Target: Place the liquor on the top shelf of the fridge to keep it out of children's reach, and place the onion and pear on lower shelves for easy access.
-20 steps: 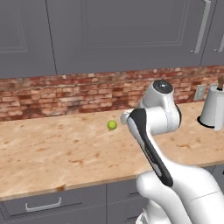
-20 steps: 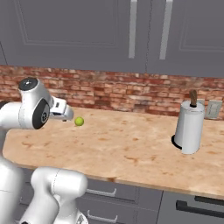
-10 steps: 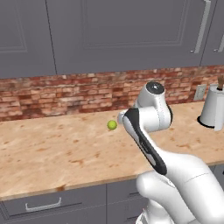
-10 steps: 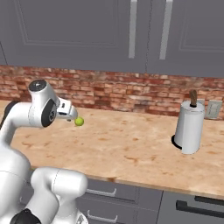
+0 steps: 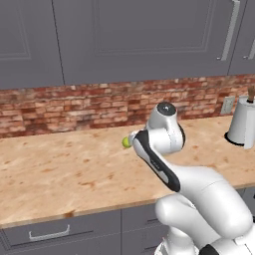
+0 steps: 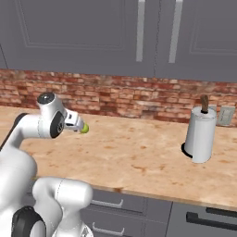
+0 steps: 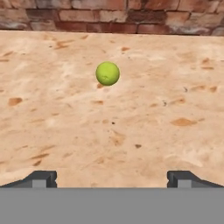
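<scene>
1. pear (image 7: 107, 73) on the wooden counter (image 7: 131, 122), straight ahead of the gripper (image 7: 112, 178), apart from the fingertips, short of the brick wall (image 7: 109, 15).
2. closer to the pear than a second ago; arm swung toward it, pear itself unmoved.
3. jaws spread wide, holding nothing; likely lining up a grasp.
4. paper towel roll (image 6: 200, 135) far off to the gripper's right.
5. no labels or writing readable.
</scene>
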